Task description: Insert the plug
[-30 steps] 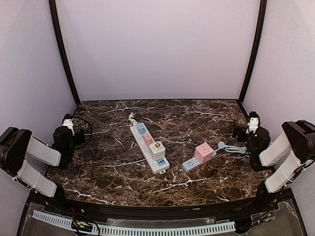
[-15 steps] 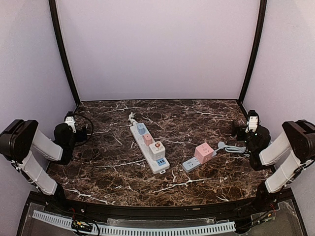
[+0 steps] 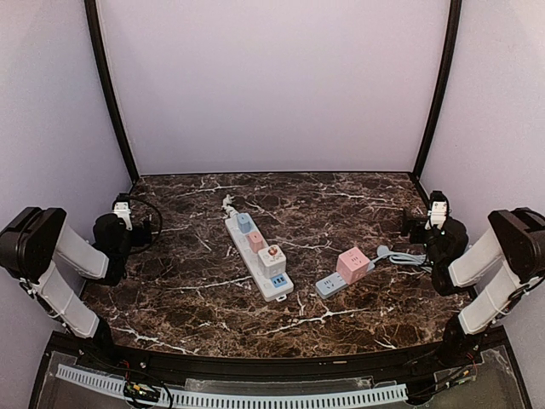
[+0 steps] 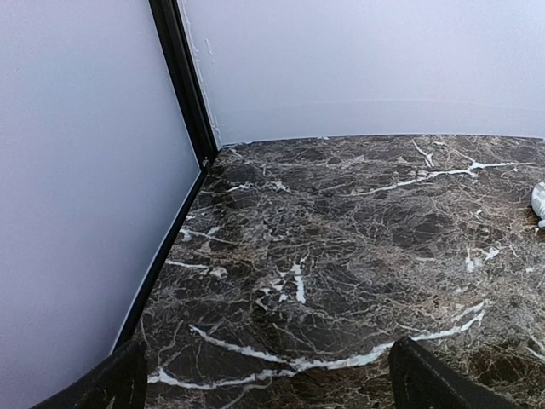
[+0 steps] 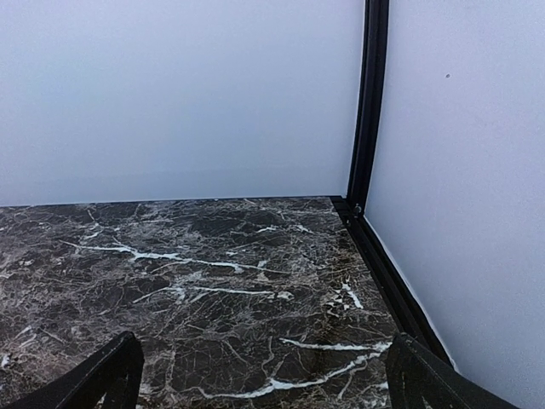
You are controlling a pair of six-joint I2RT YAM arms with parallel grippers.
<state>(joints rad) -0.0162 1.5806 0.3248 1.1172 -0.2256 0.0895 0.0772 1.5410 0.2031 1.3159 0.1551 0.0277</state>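
Note:
A white power strip (image 3: 258, 258) lies diagonally mid-table, carrying a blue, a pink and a white adapter. To its right stands a pink cube socket (image 3: 352, 264), with a flat grey-blue power strip under it and a grey cable (image 3: 400, 256) trailing right. My left gripper (image 3: 152, 232) hovers at the table's left edge, open and empty, far from the strip. In the left wrist view its fingertips (image 4: 111, 385) frame bare marble. My right gripper (image 3: 408, 226) is open and empty by the right wall, just behind the cable. Its fingertips (image 5: 426, 379) also show only marble between them.
Pale enclosure walls with black corner posts (image 3: 109, 94) close in the marble table (image 3: 324, 204) on three sides. The strip's white cable stub (image 4: 539, 203) peeks in at the right edge of the left wrist view.
The left arm has folded back and its gripper has shifted slightly right and away from the near edge. The right arm has barely moved. The strips and cube lie as before.

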